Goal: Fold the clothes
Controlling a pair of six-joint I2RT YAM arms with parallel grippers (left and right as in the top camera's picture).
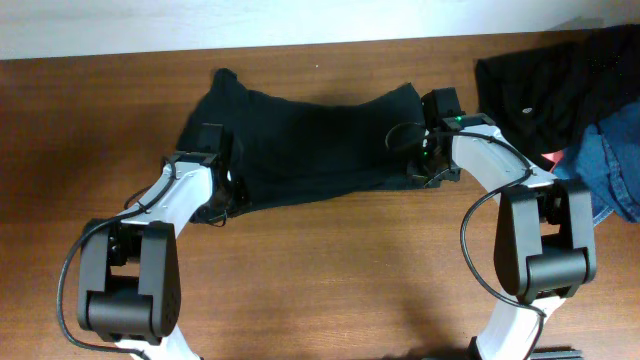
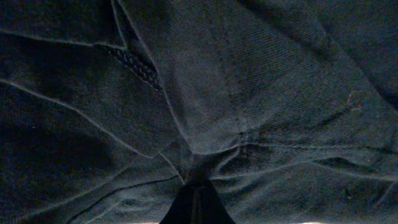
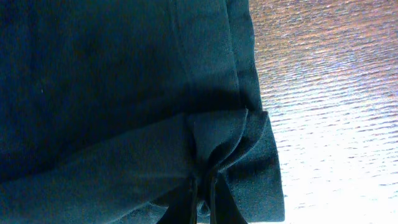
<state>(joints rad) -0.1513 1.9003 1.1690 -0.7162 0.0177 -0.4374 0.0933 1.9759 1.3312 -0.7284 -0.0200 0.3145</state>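
Note:
The clothes, a black T-shirt (image 1: 310, 145), lie spread and rumpled across the middle of the wooden table. My left gripper (image 1: 228, 190) sits at the shirt's near left edge. In the left wrist view its fingers (image 2: 198, 202) are pressed together with wrinkled fabric (image 2: 205, 93) bunched at their tips. My right gripper (image 1: 420, 170) is at the shirt's right edge. In the right wrist view it (image 3: 202, 186) is shut on a gathered fold of the hem (image 3: 230, 134), with bare table beside it. No logo shows.
A pile of other garments lies at the table's far right: a black one (image 1: 540, 90), blue denim (image 1: 615, 165) and a bit of red (image 1: 555, 158), close to my right arm. Bare wood (image 1: 330, 280) stretches along the table's near side.

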